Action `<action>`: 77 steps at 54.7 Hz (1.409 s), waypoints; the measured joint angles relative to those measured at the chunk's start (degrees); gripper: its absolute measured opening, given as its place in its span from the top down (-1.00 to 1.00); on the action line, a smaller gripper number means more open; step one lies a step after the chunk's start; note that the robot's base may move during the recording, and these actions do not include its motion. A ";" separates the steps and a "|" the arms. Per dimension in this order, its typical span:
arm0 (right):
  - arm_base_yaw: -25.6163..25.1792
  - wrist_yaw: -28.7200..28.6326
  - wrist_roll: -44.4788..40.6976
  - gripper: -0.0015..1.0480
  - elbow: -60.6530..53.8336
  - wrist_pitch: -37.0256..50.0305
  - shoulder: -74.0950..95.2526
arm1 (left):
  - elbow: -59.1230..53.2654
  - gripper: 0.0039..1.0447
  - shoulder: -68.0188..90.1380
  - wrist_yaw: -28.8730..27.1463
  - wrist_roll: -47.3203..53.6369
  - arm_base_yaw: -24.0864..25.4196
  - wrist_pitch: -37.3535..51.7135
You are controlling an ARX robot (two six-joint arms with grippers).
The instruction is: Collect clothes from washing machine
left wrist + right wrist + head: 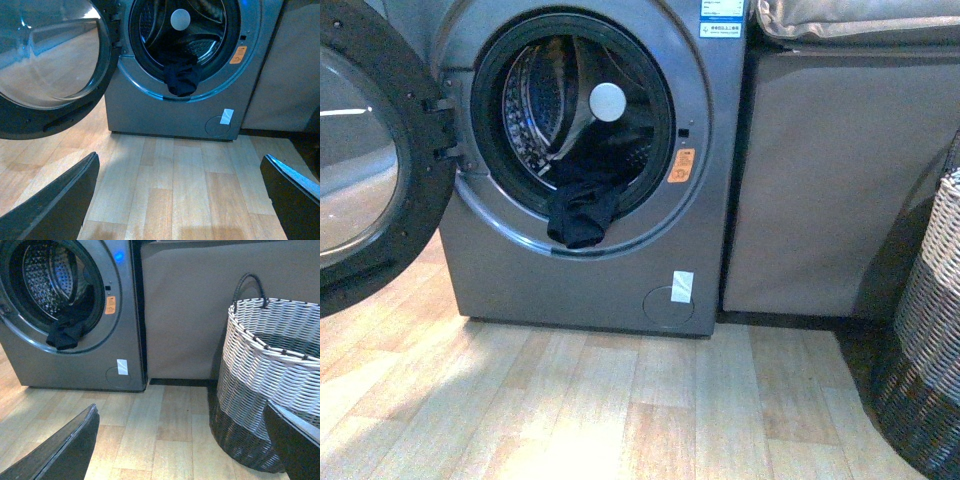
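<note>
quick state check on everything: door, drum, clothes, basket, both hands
washing machine door: swung wide open
drum: not emptied, clothes partly inside
clothes: dark, draped half out of the drum's mouth, not held
basket: upright, contents not visible
left hand: open, holding nothing
right hand: open, holding nothing

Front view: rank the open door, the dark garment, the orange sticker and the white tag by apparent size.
1. Open door: largest, though it is cropped by the frame edge and nearer the camera.
2. Dark garment.
3. Orange sticker and white tag: too alike to rank.
</note>
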 joint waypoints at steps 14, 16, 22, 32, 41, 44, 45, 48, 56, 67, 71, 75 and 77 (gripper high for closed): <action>0.00 -0.04 -0.02 -0.86 0.00 0.00 0.00 | 0.00 -0.88 -0.07 0.07 0.00 0.00 0.00; 0.00 0.09 0.00 -0.86 0.00 0.00 0.00 | 0.00 -0.88 -0.04 0.13 0.00 0.00 0.00; 0.02 0.04 0.00 -0.86 0.00 0.02 0.00 | 0.00 -0.88 0.02 0.02 0.02 0.02 0.00; 0.02 0.02 0.00 -0.86 0.00 0.02 0.11 | 0.00 -0.88 0.00 0.09 0.02 0.00 0.00; 0.00 0.04 -0.02 -0.86 0.00 0.04 0.00 | 0.00 -0.88 -0.07 0.11 0.00 0.00 0.00; 0.00 -0.04 -0.02 -0.86 0.00 0.04 0.00 | 0.00 -0.88 0.02 -0.02 0.00 0.00 0.00; 0.00 -0.02 -0.02 -0.86 0.00 0.04 0.00 | 0.00 -0.88 -0.02 0.00 0.00 0.00 0.02; 0.00 0.02 -0.02 -0.86 0.00 0.02 0.00 | 0.00 -0.88 -0.04 0.13 0.00 0.00 0.00; 0.00 0.02 -0.02 -0.86 0.00 0.04 0.00 | 0.00 -0.88 -0.02 0.09 0.02 0.00 0.00; 0.00 0.11 0.00 -0.86 0.00 0.04 0.00 | 0.00 -0.88 -0.07 0.07 0.00 0.00 0.00; 0.00 0.00 -0.02 -0.86 0.00 0.04 0.00 | 0.00 -0.88 -0.04 0.09 0.00 0.00 0.00; 0.00 0.02 0.00 -0.86 0.00 0.04 0.00 | 0.00 -0.88 -0.04 0.09 0.00 0.00 0.00; 0.00 0.00 0.00 -0.86 0.00 0.04 0.00 | 0.00 -0.88 -0.04 0.11 0.00 0.00 0.00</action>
